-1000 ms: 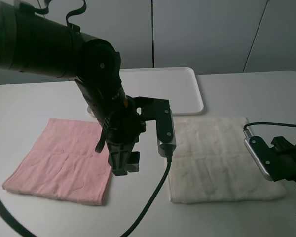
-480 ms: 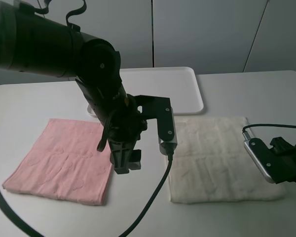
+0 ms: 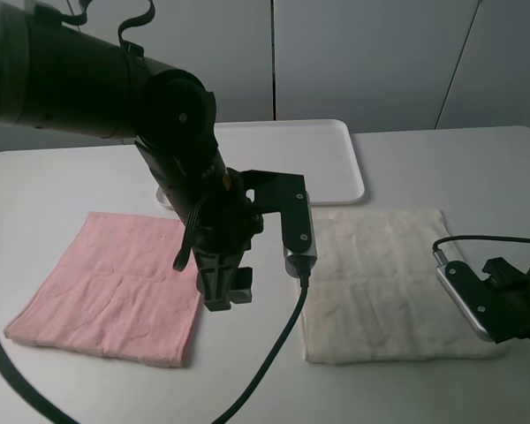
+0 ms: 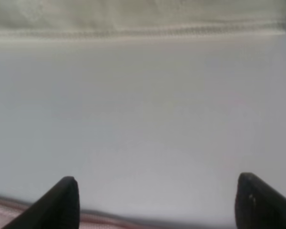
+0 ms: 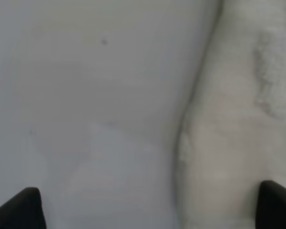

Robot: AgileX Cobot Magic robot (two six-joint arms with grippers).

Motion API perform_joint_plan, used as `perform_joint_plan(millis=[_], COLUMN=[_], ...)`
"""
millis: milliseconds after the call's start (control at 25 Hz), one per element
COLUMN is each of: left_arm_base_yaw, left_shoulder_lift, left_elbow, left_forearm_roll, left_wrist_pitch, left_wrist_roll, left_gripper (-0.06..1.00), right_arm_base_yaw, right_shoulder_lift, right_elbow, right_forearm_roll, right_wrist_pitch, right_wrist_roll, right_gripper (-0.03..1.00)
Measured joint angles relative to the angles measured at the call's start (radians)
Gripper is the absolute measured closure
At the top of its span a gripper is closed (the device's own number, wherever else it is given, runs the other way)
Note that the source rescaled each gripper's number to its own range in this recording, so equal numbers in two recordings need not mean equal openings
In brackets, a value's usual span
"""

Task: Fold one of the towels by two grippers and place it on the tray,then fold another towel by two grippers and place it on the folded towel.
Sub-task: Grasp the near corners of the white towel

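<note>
Left tool (image 4: 157, 202) and right tool (image 5: 152, 210) open, gripping nothing; pink towel (image 3: 110, 287), white towel (image 3: 384, 283) both unfolded, tray (image 3: 336, 168) up top bare, basically zero done.

Your left arm (image 3: 97, 79), filling the high view from ten o'clock, is a fat glossy-black barrel that narrows to the matte black left gripper (image 3: 225, 299). A camera block (image 3: 299, 234) faced in silver-grey and dotted with small screws sits beside it, and a thick black cable (image 3: 269, 358) runs off toward six o'clock. At four o'clock your right arm (image 3: 512, 296) wears a matching silver-faced block (image 3: 464, 296) and a thinner black cable (image 3: 490, 238); close up, the fingertips (image 4: 62, 202) of the left gripper and of the right gripper (image 5: 148, 212) are blunt black wedges.
</note>
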Motion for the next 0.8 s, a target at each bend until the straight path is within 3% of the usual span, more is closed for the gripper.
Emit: perform_joint_plan(millis=[320, 560, 800], left_arm_base_yaw=[0.000, 0.000, 0.000], left_shoulder_lift=[0.000, 0.000, 0.000], left_elbow=[0.000, 0.000, 0.000], left_forearm_roll=[0.000, 0.000, 0.000], left_wrist_pitch=[0.000, 0.000, 0.000], left_wrist_roll=[0.000, 0.000, 0.000], left_gripper=[0.09, 0.09, 0.09], right_arm_base_yaw=[0.000, 0.000, 0.000], right_shoulder_lift=[0.000, 0.000, 0.037], right_elbow=[0.020, 0.044, 0.048], right_forearm_roll=[-0.010, -0.115, -0.122], right_wrist_pitch=[-0.046, -0.068, -0.134], right_wrist_roll=[0.025, 0.075, 0.131], right_gripper=[0.02, 0.02, 0.02])
